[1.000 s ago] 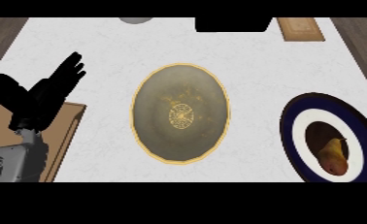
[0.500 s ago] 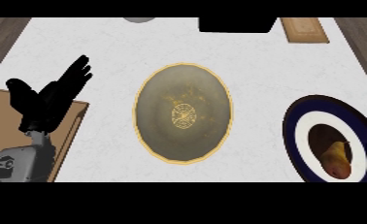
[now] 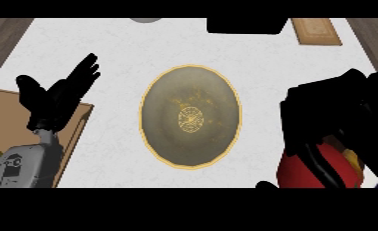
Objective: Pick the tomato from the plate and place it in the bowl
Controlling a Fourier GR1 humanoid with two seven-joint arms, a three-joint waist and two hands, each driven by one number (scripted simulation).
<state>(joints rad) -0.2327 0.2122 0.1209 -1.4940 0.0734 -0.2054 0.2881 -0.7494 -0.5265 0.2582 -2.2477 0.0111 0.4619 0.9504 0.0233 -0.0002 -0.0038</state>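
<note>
Head view, only view. The right hand [image 3: 332, 105] is now in frame at the counter's [image 3: 111, 45] right edge. Half a second ago that spot showed only the dark-rimmed plate with its contents, no hand. The plate is now mostly hidden under the hand and only slivers of it show.

The tomato [image 3: 297, 174] shows as a red mass at the near right corner, under and partly behind the right hand. Dark fingers [image 3: 319, 161] lie curled across its red surface, so the hand reads as clamped on the tomato. A small yellow patch beside the red is too unclear to name. Both hand and tomato look large in frame. My guess is the tomato is already off the plate, but contact with the plate cannot be checked.

The bowl [image 3: 166, 105], gold-rimmed, sits mid-counter with nothing in it, well apart from the tomato and to its left. It holds the same spot as before.

The left hand [image 3: 52, 105] rests at the left edge, fingers straight and spread, pointing up, holding nothing. It sits over a wooden board [image 3: 77, 125] and has drifted slightly compared with the earlier frames, with no part in the task.

At the far edge are a black object [image 3: 246, 25], a grey item [image 3: 146, 19] and a second wooden board [image 3: 317, 31]. All are clear of the path.

Judgement: the grasp step looks done or nearly done. What is left is carrying the tomato leftward over the bowl and releasing. The risk is that the hand blocks sight of the tomato, so the grip is hard to verify.
</note>
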